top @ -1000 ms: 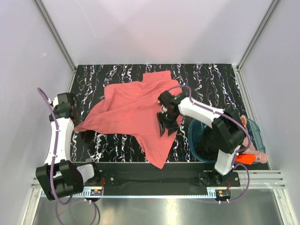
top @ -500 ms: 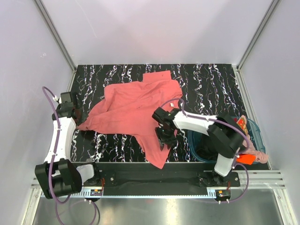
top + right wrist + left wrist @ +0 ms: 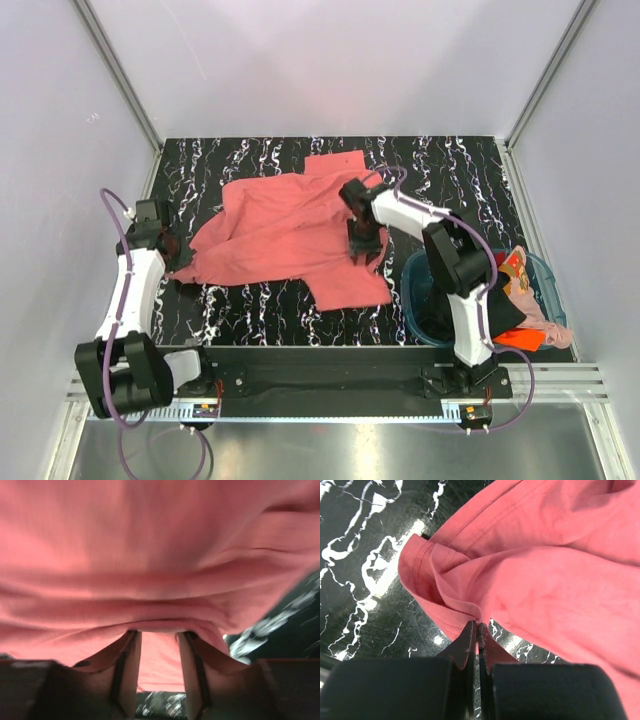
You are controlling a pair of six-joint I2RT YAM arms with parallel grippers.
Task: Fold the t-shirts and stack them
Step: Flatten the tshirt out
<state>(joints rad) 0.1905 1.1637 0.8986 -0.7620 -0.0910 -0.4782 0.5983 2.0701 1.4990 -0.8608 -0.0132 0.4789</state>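
One large salmon-red fabric t-shirt (image 3: 290,235): near tail drawn back, lying flatter; still at the spreading stage. Left gripper (image 3: 476,630) clamped on sleeve hem. Right gripper (image 3: 365,250) half-apart astride a fold; cannot tell if it grips.

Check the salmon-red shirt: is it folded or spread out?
Spread out, not folded. The salmon-red shirt lies rumpled across the table with uneven edges and no neat fold, and the left tool is pinching one edge.

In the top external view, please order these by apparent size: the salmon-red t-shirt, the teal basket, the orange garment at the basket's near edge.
Largest: salmon-red t-shirt.
Then: teal basket, partly hidden but clearly second.
Smallest: orange garment, only partly visible.
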